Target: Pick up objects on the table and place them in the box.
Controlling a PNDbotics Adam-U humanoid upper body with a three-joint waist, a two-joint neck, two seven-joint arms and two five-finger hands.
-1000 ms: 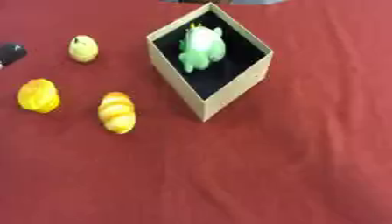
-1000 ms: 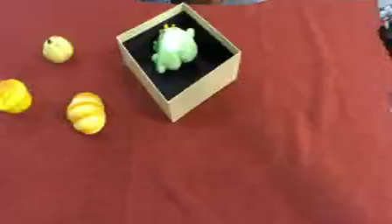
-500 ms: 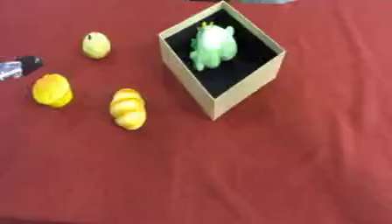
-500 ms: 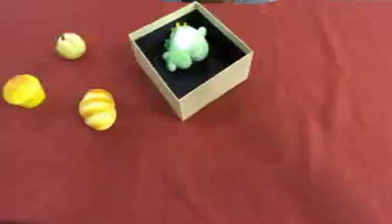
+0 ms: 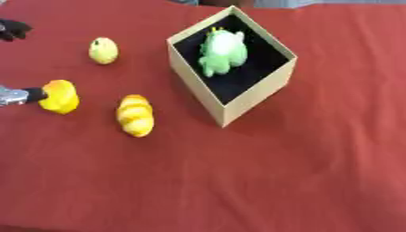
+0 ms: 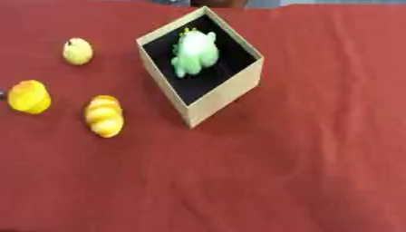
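Beside left hand (image 5: 14, 95), orange toy (image 5: 60, 96) (touching)

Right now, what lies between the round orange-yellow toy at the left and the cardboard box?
The ridged yellow-orange croissant-shaped toy lies between the round orange-yellow toy and the cardboard box, clearest in the left eye view.

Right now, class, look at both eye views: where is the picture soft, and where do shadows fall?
Left eye view: everything is slightly soft, and the left robot hand at the edge by the orange toy is smeared. Right eye view: the green toy lacks detail, and the box casts a faint shadow on the red cloth by its near corner.
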